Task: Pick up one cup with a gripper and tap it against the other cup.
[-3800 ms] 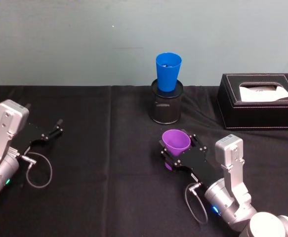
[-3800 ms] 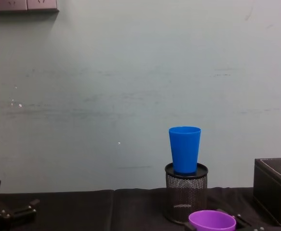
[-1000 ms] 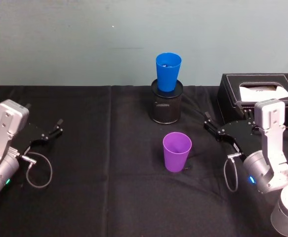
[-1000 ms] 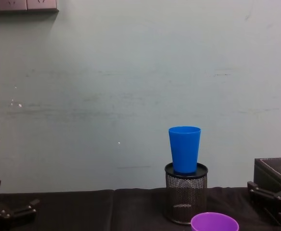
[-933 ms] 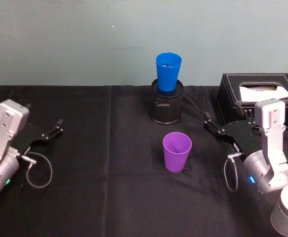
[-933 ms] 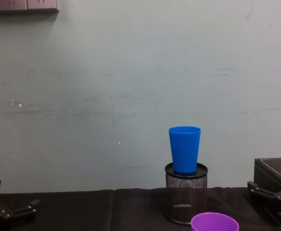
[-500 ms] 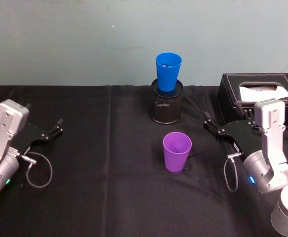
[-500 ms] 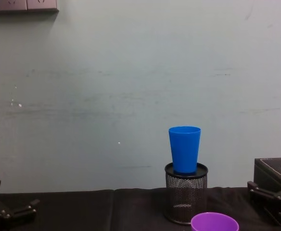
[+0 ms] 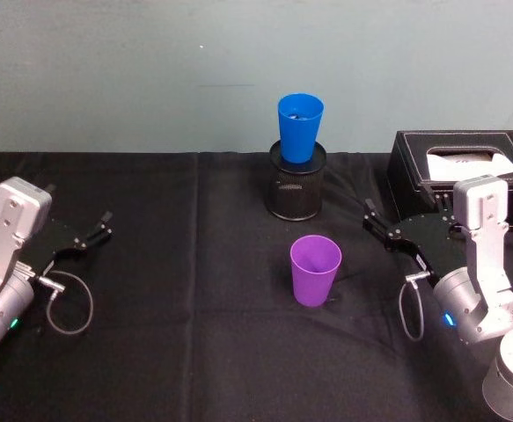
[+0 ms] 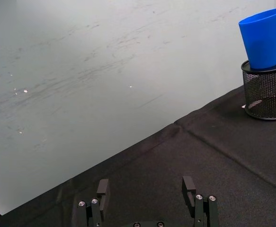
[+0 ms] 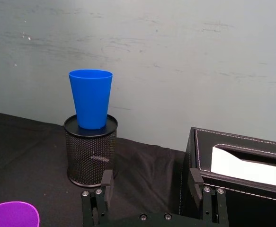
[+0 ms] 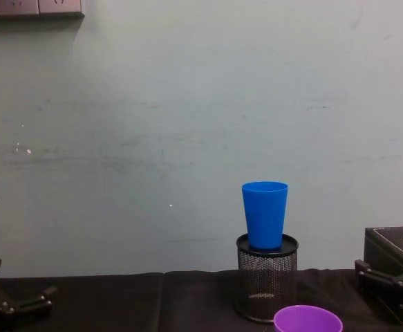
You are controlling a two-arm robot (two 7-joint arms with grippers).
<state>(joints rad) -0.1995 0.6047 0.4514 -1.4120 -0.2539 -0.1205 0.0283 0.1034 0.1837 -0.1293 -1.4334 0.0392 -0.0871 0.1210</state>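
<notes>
- Right claw (image 9: 381,226) is seen empty, fingers apart, held low over the counter (image 9: 194,352), just in front of the black tissue box (image 9: 463,180).
- Purple cup (image 9: 315,269) is stood upright on the counter, to the left of the right claw and a little nearer the robot; well apart from it, no contact.
- Blue cup (image 9: 299,127) is set upright on top of the upturned black mesh pen pot (image 9: 296,185), ahead of the right claw and to its left, raised above counter level.
- Left claw (image 9: 93,231) is parked far left w/ fingers spread, nothing held; purple cup lies well off to its right.
- Step judged: purple cup not gripped, cups not touching. Whether pickup is pending or tap is done can't be told from this alone.
- Next move, if pickup is due: right claw to be swung left, fingers kept wide, closed on the tapered wall; cup then to be lifted approx. to blue cup's height and tapped gently, since the blue cup is perched and could be knocked off.
- No brand, label or writing can be read; white tissue at the box slot is blank.
</notes>
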